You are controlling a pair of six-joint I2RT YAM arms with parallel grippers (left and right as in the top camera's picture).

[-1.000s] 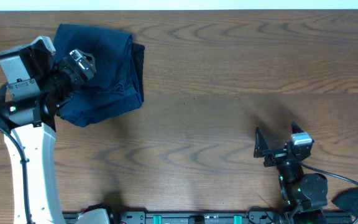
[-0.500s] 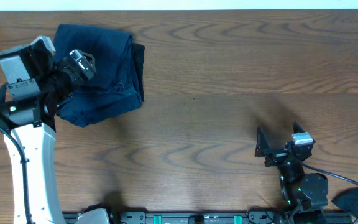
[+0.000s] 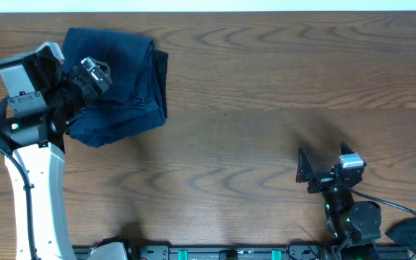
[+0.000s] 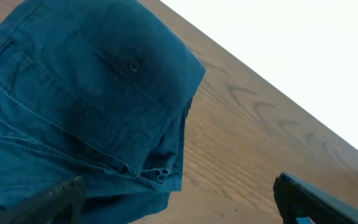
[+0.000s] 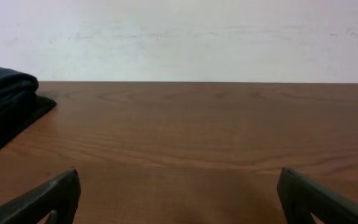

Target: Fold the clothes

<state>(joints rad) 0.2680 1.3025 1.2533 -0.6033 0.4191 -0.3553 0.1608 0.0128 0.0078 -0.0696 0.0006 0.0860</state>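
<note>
Wood table (image 3: 251, 87); clothes (image 3: 125, 79), seemingly folded, far left below released left tool (image 4: 185, 200); right tool (image 5: 179, 194) released, well apart.

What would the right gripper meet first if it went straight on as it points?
The way looks free: the right gripper faces bare table to the far edge. The clothes lie off to its left, likely clear.

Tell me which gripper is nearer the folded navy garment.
Left. The left gripper hovers over the navy garment, at its left side; the right gripper sits far away across the table.
</note>
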